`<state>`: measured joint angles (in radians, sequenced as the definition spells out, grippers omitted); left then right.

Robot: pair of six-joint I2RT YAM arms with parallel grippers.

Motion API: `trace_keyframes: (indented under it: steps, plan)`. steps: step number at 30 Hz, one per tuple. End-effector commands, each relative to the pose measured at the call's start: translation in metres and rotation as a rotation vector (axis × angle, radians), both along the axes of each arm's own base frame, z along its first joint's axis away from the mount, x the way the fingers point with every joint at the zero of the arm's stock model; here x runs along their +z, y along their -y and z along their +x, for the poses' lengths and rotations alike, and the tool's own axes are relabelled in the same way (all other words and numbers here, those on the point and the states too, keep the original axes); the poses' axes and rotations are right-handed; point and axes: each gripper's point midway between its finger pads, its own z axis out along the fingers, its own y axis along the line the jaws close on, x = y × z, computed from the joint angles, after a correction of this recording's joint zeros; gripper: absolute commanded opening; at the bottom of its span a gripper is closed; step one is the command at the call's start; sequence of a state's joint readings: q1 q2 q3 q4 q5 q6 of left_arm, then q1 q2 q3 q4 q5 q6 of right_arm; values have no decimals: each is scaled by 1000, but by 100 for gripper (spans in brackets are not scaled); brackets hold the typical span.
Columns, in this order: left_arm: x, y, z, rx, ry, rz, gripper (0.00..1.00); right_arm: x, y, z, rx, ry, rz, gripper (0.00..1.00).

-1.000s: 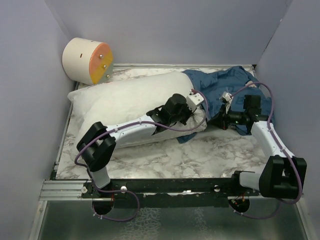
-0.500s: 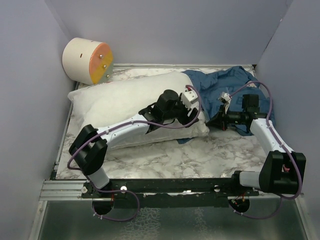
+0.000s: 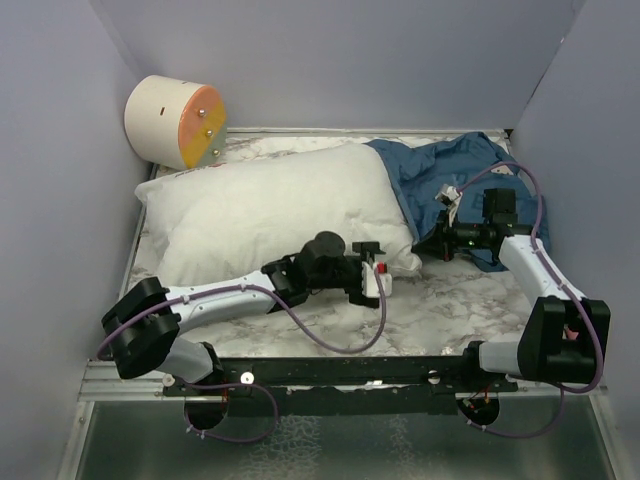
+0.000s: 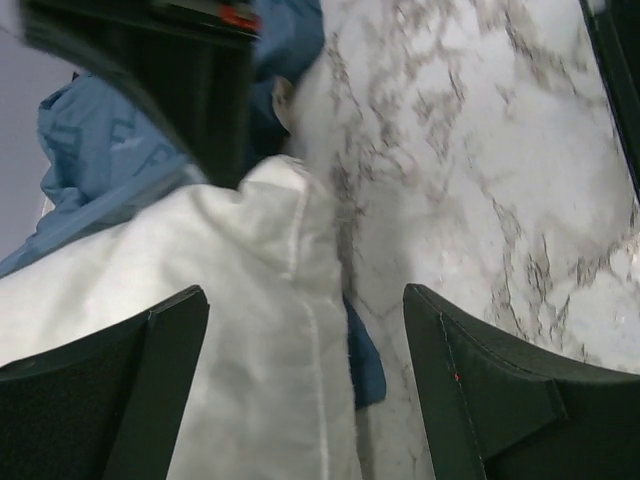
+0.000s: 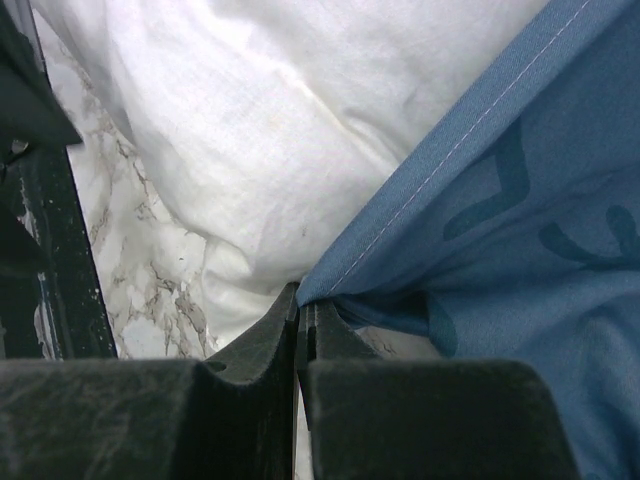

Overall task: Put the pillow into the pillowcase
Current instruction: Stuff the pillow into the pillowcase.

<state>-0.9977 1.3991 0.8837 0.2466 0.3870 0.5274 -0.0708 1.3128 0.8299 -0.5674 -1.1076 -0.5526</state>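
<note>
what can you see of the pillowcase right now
The pillowcase is blue fabric printed with darker blue letters, with a stitched hem along its edge. It lies crumpled at the far right of the marble table, its open end drawn over the right end of the white pillow, most of which is outside. The right gripper is shut on its hem. The left gripper is open and does not touch it.
</note>
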Motion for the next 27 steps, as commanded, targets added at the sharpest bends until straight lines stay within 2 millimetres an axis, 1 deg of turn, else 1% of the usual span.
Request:
trace_keyframes:
  steps: [1, 3, 7, 10, 15, 22, 27]
  plan:
    - [-24, -2, 11, 63, 342, 142, 82, 2, -2, 4, 7, 7, 4, 1]
    - [-26, -1, 17, 107, 346, 159, 82, 1, -3, 3, 10, 3, 6, 1]
    - [-19, -1, 27, 165, 344, 144, 82, 1, -3, 3, 15, -3, 10, 1]
    - [-15, 2, 29, 184, 347, 108, 82, 1, -4, 3, 18, -5, 13, 1]
    - [-11, 7, 28, 165, 375, 67, 82, 1, -4, 2, 21, -3, 14, 1]
    - [-29, 15, 31, 124, 425, 115, 82, 0, -6, 2, 25, -8, 14, 1]
    - [-35, 22, 35, 115, 421, 134, 82, 0, -6, 2, 26, -8, 13, 1]
